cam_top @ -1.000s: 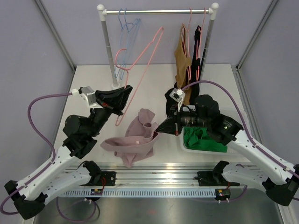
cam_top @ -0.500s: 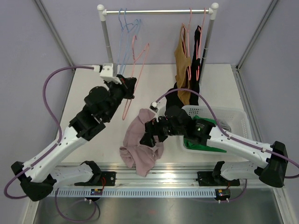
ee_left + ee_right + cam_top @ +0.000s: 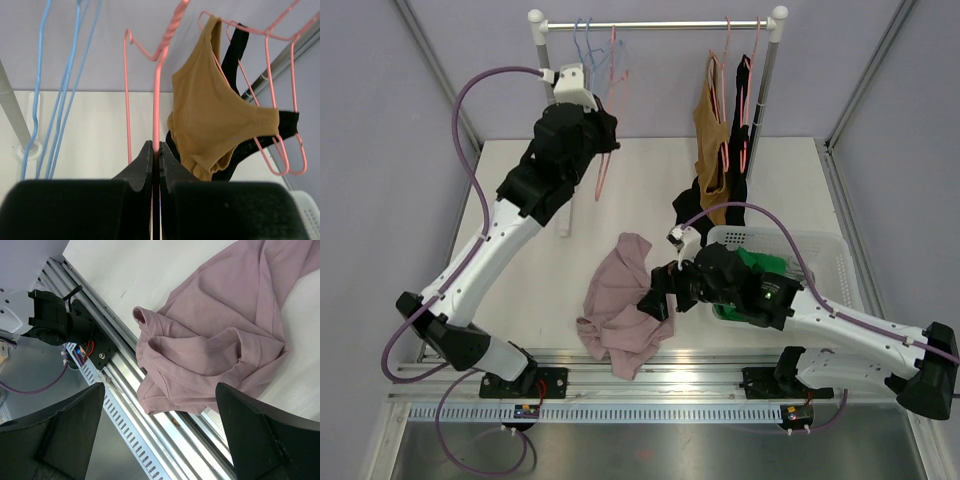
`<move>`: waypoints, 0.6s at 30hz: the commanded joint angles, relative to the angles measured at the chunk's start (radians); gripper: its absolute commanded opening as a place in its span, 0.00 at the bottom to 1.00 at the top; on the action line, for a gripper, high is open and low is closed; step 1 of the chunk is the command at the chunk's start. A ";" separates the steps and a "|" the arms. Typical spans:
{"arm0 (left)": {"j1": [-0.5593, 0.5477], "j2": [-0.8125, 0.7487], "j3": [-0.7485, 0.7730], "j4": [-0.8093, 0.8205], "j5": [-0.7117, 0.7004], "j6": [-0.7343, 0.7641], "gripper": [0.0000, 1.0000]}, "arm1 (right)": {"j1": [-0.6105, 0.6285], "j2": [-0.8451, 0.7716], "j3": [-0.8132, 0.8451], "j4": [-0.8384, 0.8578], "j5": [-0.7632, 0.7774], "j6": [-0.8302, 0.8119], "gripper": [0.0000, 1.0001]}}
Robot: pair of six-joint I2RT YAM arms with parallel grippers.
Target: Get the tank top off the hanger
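The mauve tank top (image 3: 620, 312) lies crumpled on the table by the front edge, one corner over the metal rail, free of the hanger. My right gripper (image 3: 657, 297) hovers just right of it, open, with nothing between its jaws; in the right wrist view the tank top (image 3: 215, 345) spreads below the open gripper (image 3: 160, 386). My left gripper (image 3: 604, 143) is raised near the rack, shut on the bare pink hanger (image 3: 603, 172). The left wrist view shows the hanger's wire (image 3: 158, 95) pinched between the shut gripper (image 3: 156, 148) jaws.
A clothes rack (image 3: 660, 24) stands at the back with blue hangers (image 3: 585, 50) on it. A brown top (image 3: 710, 130) and a black garment (image 3: 742, 120) hang on pink hangers. A white basket (image 3: 825, 258) holding green cloth (image 3: 756, 264) sits at the right.
My left arm has moved the pink hanger toward the rack. My right gripper has opened and let go of the tank top, which now lies by the front edge.
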 commanded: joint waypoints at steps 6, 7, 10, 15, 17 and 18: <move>0.131 0.263 0.378 -0.065 0.124 0.018 0.00 | 0.003 -0.160 -0.074 0.010 0.069 0.026 0.99; 0.140 0.291 0.444 -0.082 0.125 0.018 0.00 | 0.005 -0.171 -0.078 0.008 0.069 0.027 1.00; 0.166 0.375 0.535 -0.096 0.144 0.018 0.00 | 0.005 -0.210 -0.092 0.008 0.069 0.026 0.99; 0.198 0.438 0.558 -0.108 0.170 -0.019 0.00 | 0.003 -0.234 -0.118 0.010 0.072 0.021 0.99; 0.200 0.429 0.513 -0.087 0.177 -0.035 0.00 | 0.003 -0.228 -0.127 0.004 0.072 0.018 0.99; 0.205 0.423 0.500 -0.080 0.185 -0.040 0.00 | 0.003 -0.224 -0.129 0.005 0.072 0.018 0.99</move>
